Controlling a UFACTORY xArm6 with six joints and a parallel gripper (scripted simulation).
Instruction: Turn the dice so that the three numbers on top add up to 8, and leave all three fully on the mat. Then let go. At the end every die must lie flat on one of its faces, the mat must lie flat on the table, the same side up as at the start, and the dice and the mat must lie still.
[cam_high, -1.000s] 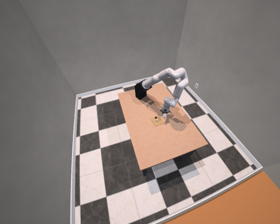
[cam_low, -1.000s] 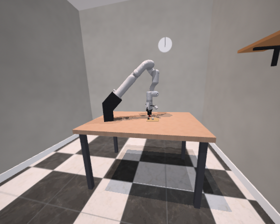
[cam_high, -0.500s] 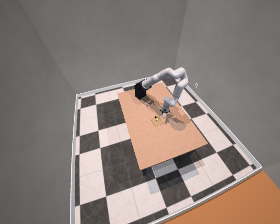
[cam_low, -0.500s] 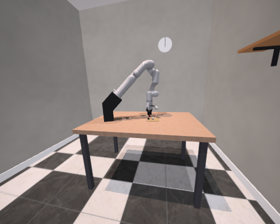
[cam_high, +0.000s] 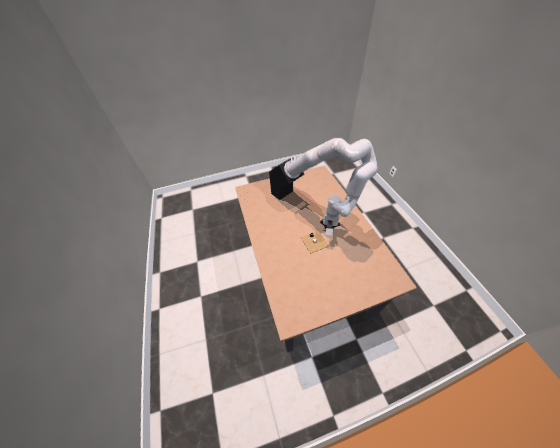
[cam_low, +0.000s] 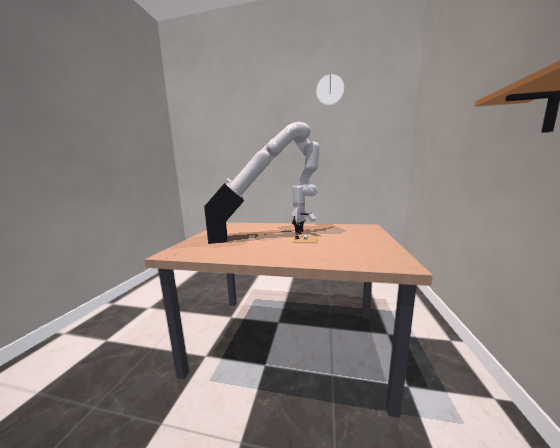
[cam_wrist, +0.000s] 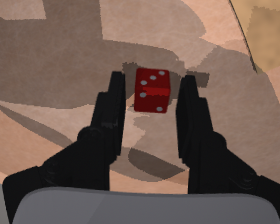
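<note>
My gripper (cam_wrist: 152, 91) hangs low over the wooden table (cam_high: 320, 295), its two black fingers part open and straddling a red die (cam_wrist: 153, 90) that sits on the bare table top, off the tan mat (cam_high: 314, 243). In the wrist view the die lies dead ahead and centred between the fingertips, a sliver of daylight on each side, so I judge that I grip nothing yet. The mat's edge shows at that view's upper right; from the top view a white die (cam_high: 315, 240) and a dark die (cam_high: 311, 234) rest on it, just beside my wrist. The coming move, as I read it, turns on that straddle: the die's flat sides face my pads squarely, so a short drop and squeeze should take it. Its top number is too small to read with confidence.
</note>
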